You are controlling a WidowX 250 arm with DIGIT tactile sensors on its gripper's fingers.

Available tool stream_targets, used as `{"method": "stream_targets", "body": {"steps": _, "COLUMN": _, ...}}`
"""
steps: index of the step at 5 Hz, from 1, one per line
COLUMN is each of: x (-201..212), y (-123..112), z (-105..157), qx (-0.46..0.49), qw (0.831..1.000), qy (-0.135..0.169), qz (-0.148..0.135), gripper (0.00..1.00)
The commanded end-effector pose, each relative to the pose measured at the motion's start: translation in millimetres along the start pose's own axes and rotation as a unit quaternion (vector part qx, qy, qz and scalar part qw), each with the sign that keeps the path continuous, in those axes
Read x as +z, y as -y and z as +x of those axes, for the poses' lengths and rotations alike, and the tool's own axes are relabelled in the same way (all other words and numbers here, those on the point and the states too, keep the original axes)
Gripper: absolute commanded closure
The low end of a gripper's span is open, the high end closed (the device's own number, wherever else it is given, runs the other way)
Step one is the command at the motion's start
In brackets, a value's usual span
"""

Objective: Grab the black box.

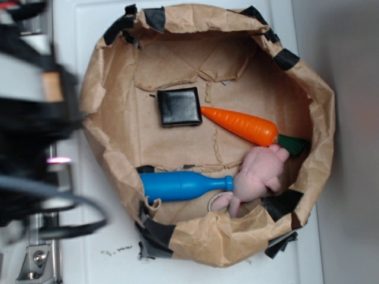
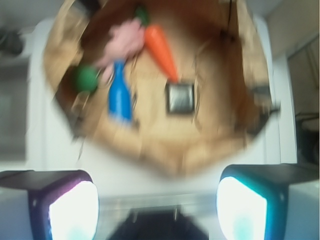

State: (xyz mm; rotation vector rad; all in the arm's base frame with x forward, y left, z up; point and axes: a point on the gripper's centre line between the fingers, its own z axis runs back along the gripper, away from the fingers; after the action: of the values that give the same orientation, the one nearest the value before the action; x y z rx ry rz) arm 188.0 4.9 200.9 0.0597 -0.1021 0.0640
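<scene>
The wrist view is blurred; the robot arm (image 1: pixel 29 118) is a dark smear at the exterior view's left edge. The pincer (image 2: pixel 157 205) stands apart, holding nothing, its 2 fingers (image 2: pixel 72 207) lit. A taped brown paper nest (image 1: pixel 106 77) on the white desk (image 1: pixel 89 23) holds 5 things: the black box (image 1: pixel 179 107) touching the orange carrot (image 1: pixel 240 125) tip, a blue bottle (image 1: pixel 180 186), a pink plush (image 1: pixel 260 174), a green ball.

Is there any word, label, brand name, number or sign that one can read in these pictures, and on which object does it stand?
None can be read in either view.
Small flat glossy black box: plain, no print visible.
Blue plastic bottle: plain, no label visible.
Orange toy carrot and pink plush toy: no marks.
Crumpled brown paper bag with black tape: no print.
The wrist view is too blurred to show any text.
</scene>
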Motion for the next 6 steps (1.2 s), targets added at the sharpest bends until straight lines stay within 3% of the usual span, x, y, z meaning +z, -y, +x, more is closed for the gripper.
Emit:
{"method": "stream_targets", "body": {"steps": 1, "x": -43.6, "y": -13.0, "z": 54.1, "qx": 0.037, "qw": 0.998, "qy": 0.044, "qz": 0.021, "gripper": 0.00}}
{"method": "stream_targets", "body": {"steps": 3, "x": -105.5, "y": -33.2, "z": 39.8, "qx": -0.002, "qw": 0.999, "qy": -0.019, "qz": 0.039, "gripper": 0.00}}
{"method": "stream_targets", "body": {"steps": 6, "x": -105.5, "y": -33.2, "z": 39.8, "qx": -0.002, "qw": 0.999, "qy": -0.019, "qz": 0.039, "gripper": 0.00}}
